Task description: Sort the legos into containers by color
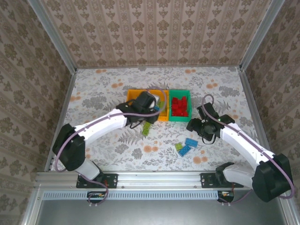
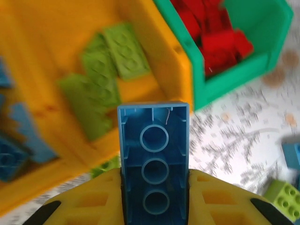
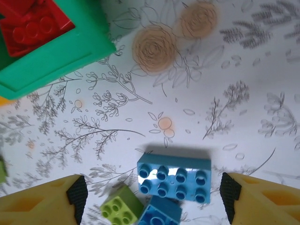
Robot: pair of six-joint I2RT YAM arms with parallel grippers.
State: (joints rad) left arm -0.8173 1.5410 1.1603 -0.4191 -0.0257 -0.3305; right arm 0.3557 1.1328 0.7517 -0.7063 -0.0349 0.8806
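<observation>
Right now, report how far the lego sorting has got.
Done: red bricks sit in the green bin, lime bricks in an orange bin. In hand: the left hand is shut on a blue brick. Left: two blue bricks and a lime brick lie on the table under the open right hand; another lime brick lies near the orange bin.

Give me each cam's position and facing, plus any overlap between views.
Top external: above and behind the bases, facing down onto the table; both arms show, left gripper over the orange bins, right gripper near the loose bricks.
Left wrist: on the left arm, facing down past its own fingers, shut on a blue brick, above the lime bricks.
Right wrist: on the right arm, facing down between its open fingers at the loose bricks.
Shared: the green bin of red bricks shows in all three.
</observation>
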